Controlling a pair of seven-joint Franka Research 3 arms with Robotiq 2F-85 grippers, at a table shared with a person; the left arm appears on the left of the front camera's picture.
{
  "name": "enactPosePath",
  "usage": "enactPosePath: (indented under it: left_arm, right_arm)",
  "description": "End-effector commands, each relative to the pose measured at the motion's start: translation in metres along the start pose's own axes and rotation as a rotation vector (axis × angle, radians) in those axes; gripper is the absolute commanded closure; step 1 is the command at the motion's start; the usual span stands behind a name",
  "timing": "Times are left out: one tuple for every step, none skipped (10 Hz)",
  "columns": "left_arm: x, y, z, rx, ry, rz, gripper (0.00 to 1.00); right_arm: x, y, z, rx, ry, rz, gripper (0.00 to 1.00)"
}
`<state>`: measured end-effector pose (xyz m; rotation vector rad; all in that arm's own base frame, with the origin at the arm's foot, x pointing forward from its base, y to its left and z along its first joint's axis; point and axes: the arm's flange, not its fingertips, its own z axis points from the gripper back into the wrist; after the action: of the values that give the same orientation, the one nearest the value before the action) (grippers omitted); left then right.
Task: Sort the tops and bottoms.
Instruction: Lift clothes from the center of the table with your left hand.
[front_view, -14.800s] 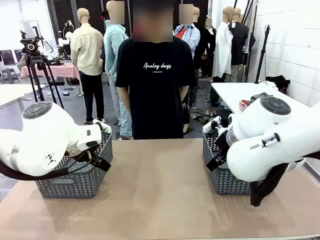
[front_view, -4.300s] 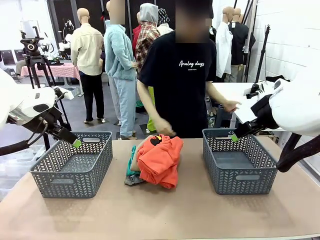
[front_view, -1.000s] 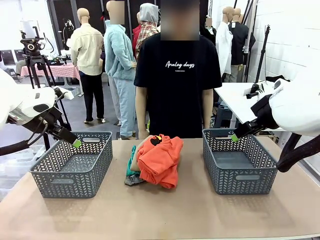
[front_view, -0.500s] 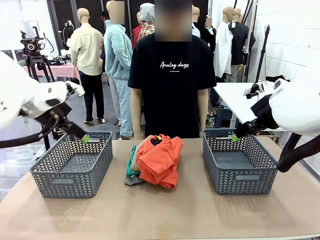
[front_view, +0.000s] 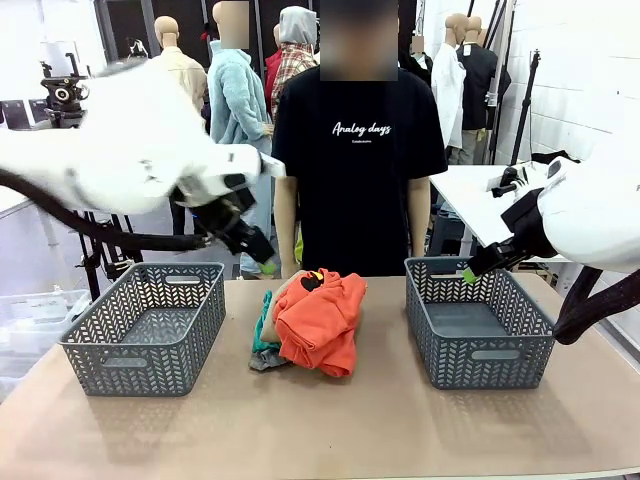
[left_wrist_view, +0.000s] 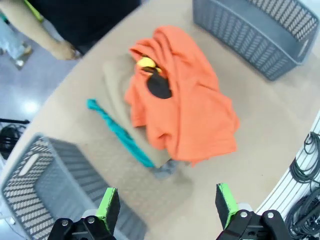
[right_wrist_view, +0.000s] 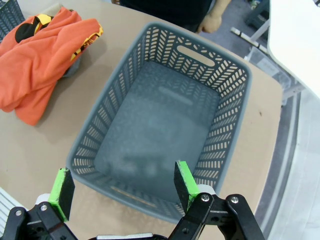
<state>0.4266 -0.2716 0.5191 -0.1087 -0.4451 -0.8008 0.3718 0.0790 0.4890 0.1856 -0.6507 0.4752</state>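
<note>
Tabletop gaps flanking garment pile

Table: two baskets, maybe four garments

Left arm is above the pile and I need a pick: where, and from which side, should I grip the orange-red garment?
Pinch the bunched crest of the orange-red garment, straight down from above. It lies topmost and rumpled, so the open jaws of the left gripper should get cloth there, clear of the tan garment and teal garment beneath.
</note>
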Motion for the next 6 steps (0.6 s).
enactPosePath:
  left_arm:
    - [0.048, 0.008, -0.041, 0.0, 0.149, 0.009, 0.0]
    - [0.061, 0.0, -0.058, -0.012, 0.175, 0.02, 0.0]
    - [0.072, -0.011, -0.074, 0.0, 0.183, 0.008, 0.0]
    - [0.08, -0.02, -0.091, 0.01, 0.209, 0.0, 0.0]
    - [0.088, -0.026, -0.1, 0.023, 0.202, -0.008, 0.0]
    - [0.092, -0.024, -0.109, 0.02, 0.202, 0.002, 0.0]
  right_arm:
    - [0.0, -0.002, -0.001, 0.01, -0.007, -0.01, 0.0]
    - [0.0, -0.002, -0.001, 0.01, -0.007, -0.01, 0.0]
    - [0.0, -0.002, -0.001, 0.01, -0.007, -0.01, 0.0]
    - [0.0, -0.002, -0.001, 0.01, -0.007, -0.01, 0.0]
    - [0.0, -0.002, -0.001, 0.01, -0.007, -0.01, 0.0]
    - [0.0, -0.002, -0.001, 0.01, -0.007, -0.01, 0.0]
